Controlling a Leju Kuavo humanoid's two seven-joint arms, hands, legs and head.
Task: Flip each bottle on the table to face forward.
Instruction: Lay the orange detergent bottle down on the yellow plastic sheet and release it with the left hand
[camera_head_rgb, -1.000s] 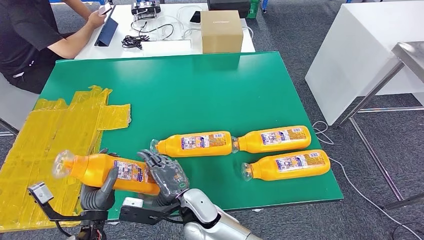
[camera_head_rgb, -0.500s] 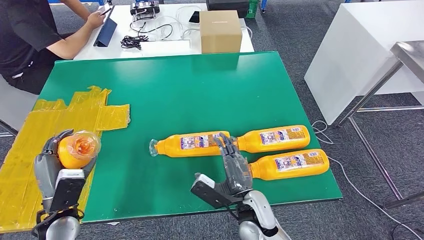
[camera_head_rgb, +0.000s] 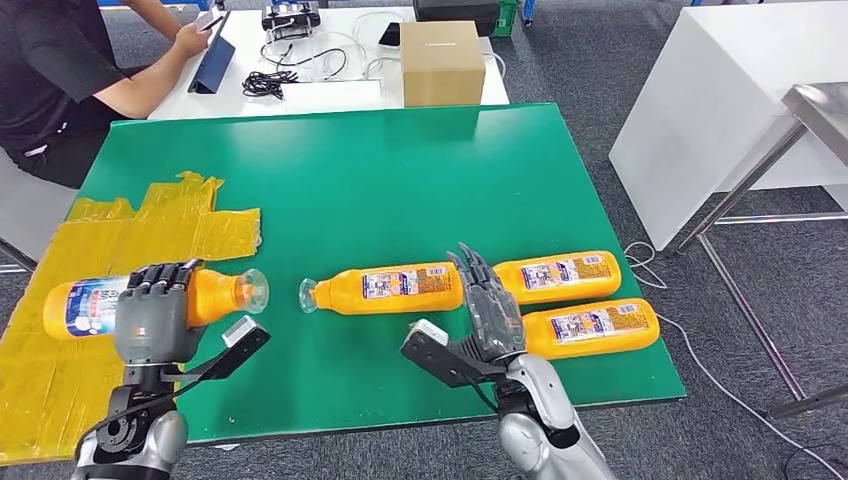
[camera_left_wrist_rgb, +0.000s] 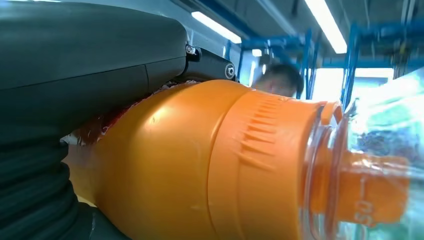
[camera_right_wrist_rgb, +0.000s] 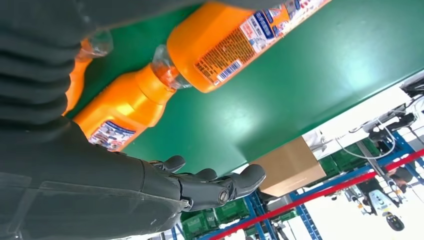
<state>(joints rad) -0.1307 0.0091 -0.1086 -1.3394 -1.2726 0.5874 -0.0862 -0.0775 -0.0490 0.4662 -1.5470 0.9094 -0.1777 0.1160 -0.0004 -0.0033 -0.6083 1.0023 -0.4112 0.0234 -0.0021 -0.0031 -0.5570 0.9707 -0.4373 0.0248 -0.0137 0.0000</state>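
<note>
My left hand (camera_head_rgb: 153, 308) grasps one orange bottle (camera_head_rgb: 150, 300) around its middle, fingers (camera_head_rgb: 158, 282) wrapped over the top of it. It lies crosswise above the yellow taped sheet (camera_head_rgb: 120, 250) at the near left of the green bench (camera_head_rgb: 380, 180), clear cap pointing right and its blue-labelled base pointing left. In my left wrist view the orange shoulder sits right against my palm and the clear cap sticks out away from it.

My right hand (camera_head_rgb: 490, 305) is released, holding nothing, its fingers (camera_head_rgb: 478, 275) stretched out flat and pointing away from me. It hangs over the spot where three more bottles lie on their sides at the near right of the bench. The middle bottle (camera_head_rgb: 390, 288) lies with its cap to the left. The far right bottle (camera_head_rgb: 555, 277) lies just behind its base, and the near right bottle (camera_head_rgb: 590, 328) lies closer to the edge. Whether my fingertips actually touch any of them I can't quite tell; the hand covers both necks.

Beyond the bench, a cardboard box (camera_head_rgb: 442, 62) stands on a white table, and a person (camera_head_rgb: 60, 70) sits at the far left.
</note>
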